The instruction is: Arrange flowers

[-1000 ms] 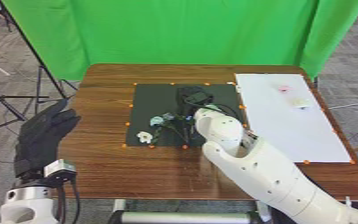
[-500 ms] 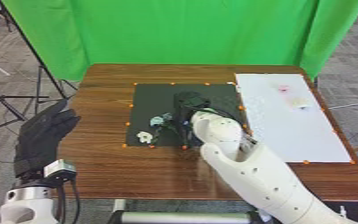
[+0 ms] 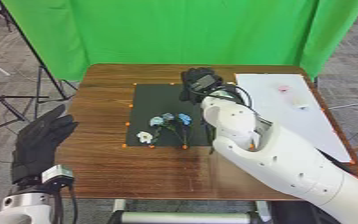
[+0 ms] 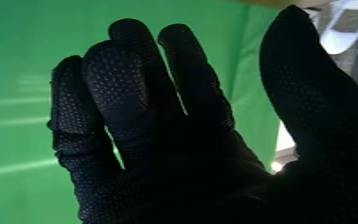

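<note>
On the black mat (image 3: 153,95) in the head view lie three light blue flowers (image 3: 184,119) (image 3: 156,121) side by side and a white flower (image 3: 144,137) at their left, near the mat's front edge. My right hand (image 3: 199,82) is over the mat's far right corner, beyond the flowers. In the right wrist view my right hand (image 4: 184,165) has its fingers extended and its thumb apart, holding nothing. My left hand (image 3: 44,140) is off the table's left side, fingers straight.
A white board (image 3: 286,120) covers the table's right side, with a pink flower (image 3: 284,88) and a pale flower (image 3: 300,105) on it. The brown table (image 3: 104,115) surrounds the mat. A green curtain (image 3: 184,30) hangs behind.
My right hand has moved away from the blue flowers toward the table's far edge, uncovering the right one. My left hand has shifted slightly.
</note>
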